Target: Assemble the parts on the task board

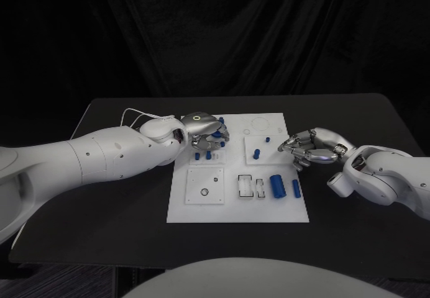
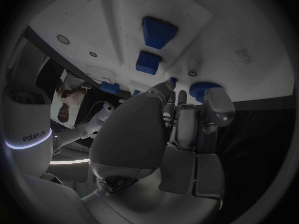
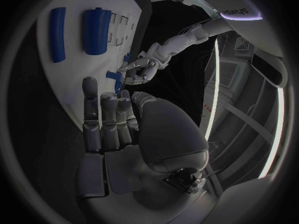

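On the near half of the white task board, a square plate with a small hole was seen at the robot's left, and beside it a slotted block. Two blue cylinders lay just to the right of that block, side by side, near the board's right edge. Farther back, the right hand was held over the board's right edge, its fingers curled inward; nothing could be made out in its grasp. A blue peg stood upright on a raised white tile just beside that hand. At the far left of the board, the left hand was lowered among several small blue parts; whether one was pinched could not be told.
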